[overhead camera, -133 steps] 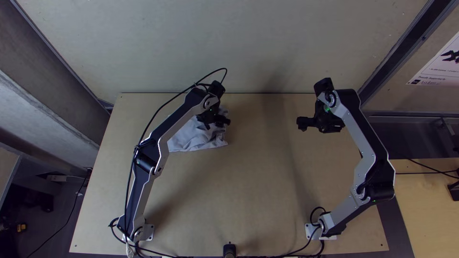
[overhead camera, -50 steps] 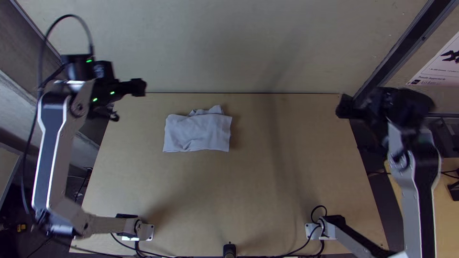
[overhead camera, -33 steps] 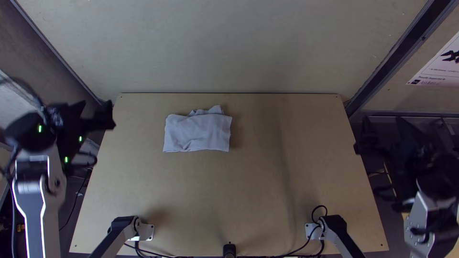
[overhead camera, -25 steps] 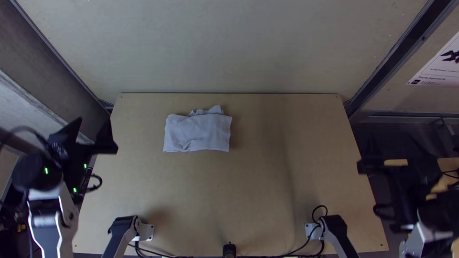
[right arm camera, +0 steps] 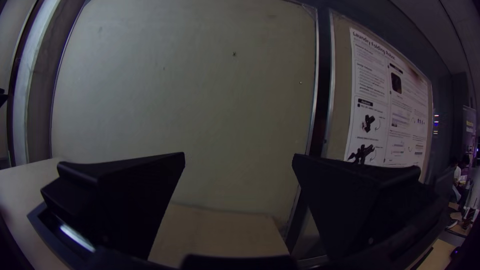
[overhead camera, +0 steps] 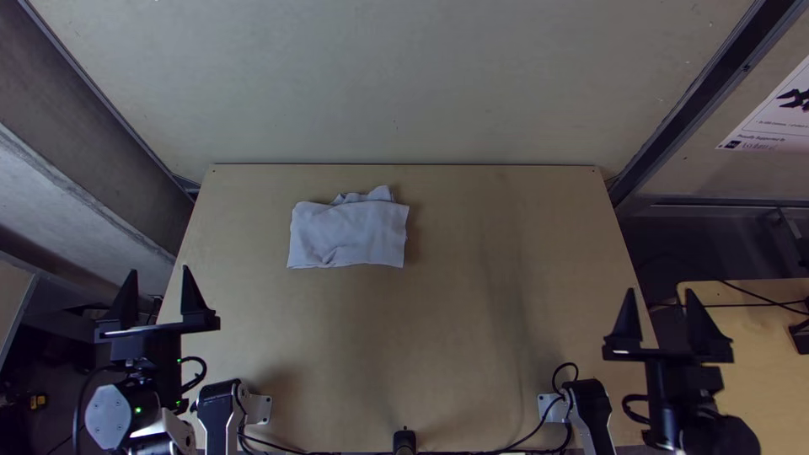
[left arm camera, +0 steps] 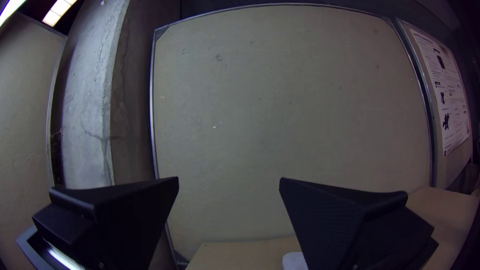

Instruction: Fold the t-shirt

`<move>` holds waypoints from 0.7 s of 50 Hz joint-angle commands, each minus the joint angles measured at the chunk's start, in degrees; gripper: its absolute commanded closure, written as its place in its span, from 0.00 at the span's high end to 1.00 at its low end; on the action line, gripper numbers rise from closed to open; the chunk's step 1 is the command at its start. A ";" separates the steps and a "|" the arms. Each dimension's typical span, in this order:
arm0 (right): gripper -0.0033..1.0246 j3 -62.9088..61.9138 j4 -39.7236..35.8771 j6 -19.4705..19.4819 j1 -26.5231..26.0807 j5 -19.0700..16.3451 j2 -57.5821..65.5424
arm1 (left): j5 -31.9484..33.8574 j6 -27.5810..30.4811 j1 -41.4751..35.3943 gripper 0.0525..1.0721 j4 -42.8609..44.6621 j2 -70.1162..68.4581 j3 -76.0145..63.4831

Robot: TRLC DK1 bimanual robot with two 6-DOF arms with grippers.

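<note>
The pale grey t-shirt (overhead camera: 348, 233) lies as a folded, roughly rectangular bundle on the table's far half, left of the middle, with a small uneven bit of cloth sticking out at its far edge. Over the table's left edge, nearer than the cloth and well apart from it, my left gripper (overhead camera: 158, 282) is open. Beyond the right edge my right gripper (overhead camera: 661, 307) is open too. In the left wrist view a piece of the pale cloth (left arm camera: 295, 261) peeks out beside a finger of the left gripper (left arm camera: 229, 182). The right gripper (right arm camera: 238, 157) has nothing between its fingers.
The wooden table (overhead camera: 438, 337) carries both arm bases at its near corners, with cables and a small black post (overhead camera: 404, 440) between them. A pale wall panel (overhead camera: 396, 76) rises behind the far edge. Another wooden surface (overhead camera: 758, 354) lies to the right.
Both arms have drawn back from the table toward its near corners. The left gripper was at the cloth earlier and has left it. The cloth has stayed put since the arm moved off.
</note>
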 commanded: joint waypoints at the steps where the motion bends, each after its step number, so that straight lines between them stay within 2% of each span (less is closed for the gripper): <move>1: 0.96 -5.46 4.48 -0.88 0.60 -0.25 -0.56 | -0.12 0.31 0.44 0.95 2.65 -2.44 -4.17; 14: 0.96 -28.22 21.44 -1.32 2.01 -0.17 -0.56 | 0.23 -0.57 -0.09 0.95 13.82 -2.44 -18.49; 18: 0.96 -34.46 26.72 -1.58 2.01 -0.17 -0.56 | 0.40 -3.47 -1.41 0.95 14.43 -2.44 -21.92; 23: 0.96 -40.17 34.54 -2.02 2.53 -0.17 -0.56 | 0.40 -3.12 -2.64 0.95 16.19 -2.44 -27.55; 26: 0.96 -41.67 34.72 -2.37 2.97 -0.17 -0.47 | 0.40 -2.85 -2.64 0.95 16.28 -2.44 -29.48; 29: 0.96 -41.93 29.62 -2.55 3.06 -0.17 -0.47 | 0.31 -2.06 -2.64 0.95 16.28 -2.44 -30.89; 31: 0.96 -41.84 28.83 -2.55 3.15 -0.17 -0.47 | 0.31 -1.71 -2.64 0.95 16.45 -2.44 -32.29; 35: 0.96 -41.76 28.39 -2.11 2.62 -0.25 -0.21 | 0.31 -0.13 -2.73 0.95 12.32 -2.35 -32.56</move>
